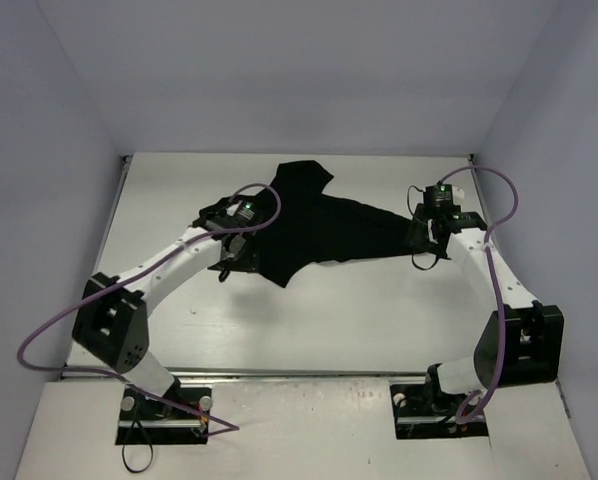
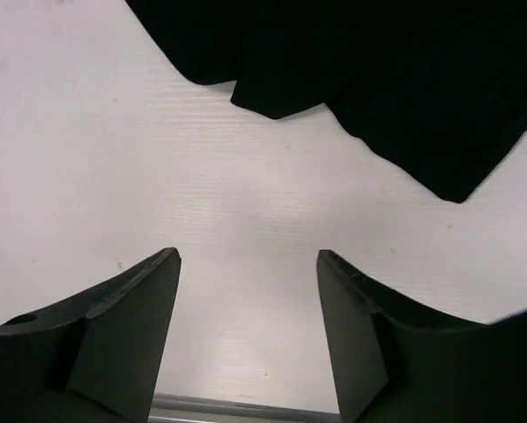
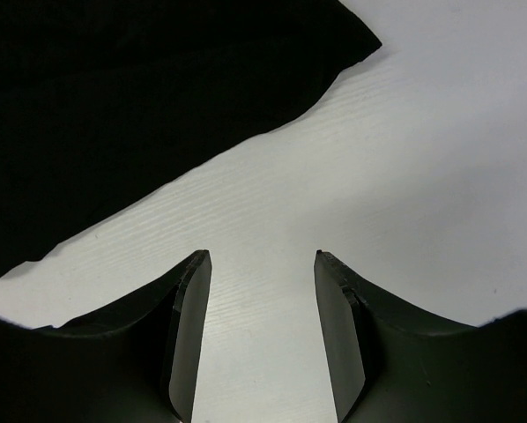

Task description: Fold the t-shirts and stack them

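Note:
One black t-shirt lies crumpled and stretched across the middle of the white table, between the two arms. No logo shows on it. My left gripper is at its left edge, open and empty; in the left wrist view the cloth lies beyond the fingertips, with bare table between the jaws. My right gripper is at the shirt's right tip, open and empty; in the right wrist view the cloth lies ahead and to the left, apart from the fingers.
Grey walls enclose the table on the left, back and right. A metal rail runs along the table's near edge. Purple cables loop over both arms.

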`<action>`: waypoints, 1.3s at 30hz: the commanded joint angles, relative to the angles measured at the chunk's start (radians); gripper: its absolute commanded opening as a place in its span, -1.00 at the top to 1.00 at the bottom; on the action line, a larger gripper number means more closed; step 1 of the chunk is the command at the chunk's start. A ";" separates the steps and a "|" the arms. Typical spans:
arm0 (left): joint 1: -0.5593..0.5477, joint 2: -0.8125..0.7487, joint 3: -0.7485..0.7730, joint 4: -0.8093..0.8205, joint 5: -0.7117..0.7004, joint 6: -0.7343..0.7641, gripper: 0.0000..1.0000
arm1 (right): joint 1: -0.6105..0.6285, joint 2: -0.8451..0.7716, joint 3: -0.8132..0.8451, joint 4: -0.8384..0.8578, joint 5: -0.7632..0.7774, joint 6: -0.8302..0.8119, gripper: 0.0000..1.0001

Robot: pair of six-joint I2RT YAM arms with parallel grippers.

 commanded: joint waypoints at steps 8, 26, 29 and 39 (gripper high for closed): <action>0.124 0.008 -0.135 0.364 0.210 -0.148 -0.07 | 0.006 -0.006 0.009 0.007 -0.003 0.009 0.04; 0.203 0.156 -0.166 0.560 0.253 -0.089 -0.20 | 0.004 -0.047 -0.005 0.006 -0.004 0.006 0.03; 0.213 0.161 -0.158 0.564 0.251 -0.067 -0.19 | 0.002 -0.052 -0.006 0.007 -0.001 0.003 0.03; 0.257 0.128 -0.153 0.563 0.266 -0.006 0.07 | 0.003 -0.057 -0.014 0.007 -0.007 0.001 0.03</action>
